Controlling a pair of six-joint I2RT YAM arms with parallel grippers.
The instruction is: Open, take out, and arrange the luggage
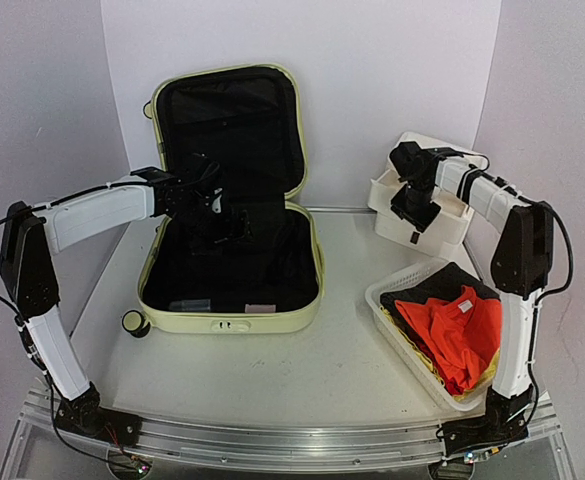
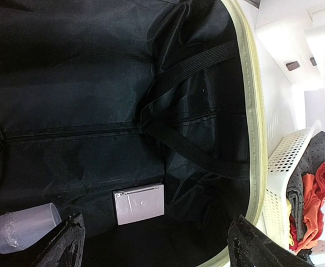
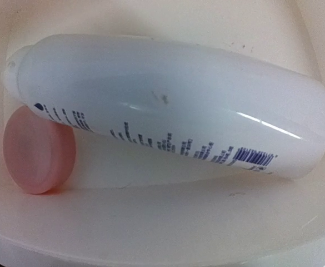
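Top external view shows the luggage [image 1: 272,322] lying open on the desk [image 1: 352,370], left of centre, its base flat and its lid propped upright against the back wall. The left gripper [image 1: 222,215] hangs inside the base with its fingers spread wide and nothing between them. From here it could catch the elastic straps [image 2: 190,72] or bunch the loose lining as it goes down. It could also knock away the clear plastic cup [image 2: 23,225], which lies on its side and looks light enough to roll. The small zip pouch [image 2: 139,203] lies flat on soft fabric, so the fingers may slide over it rather than grip it. The shell is pale yellow-green with rounded corners, black wheels and a black fabric lining with a zipped seam across it. To the right, a white mesh basket [image 1: 392,310] holds orange and dark clothes [image 1: 452,330]. Beyond it, the right gripper [image 1: 412,210] is over a white drawer box [image 1: 442,235]; I cannot tell how wide it is. Its wrist view shows only a white bottle [image 3: 168,111] and a pink disc [image 3: 37,150] lying there.
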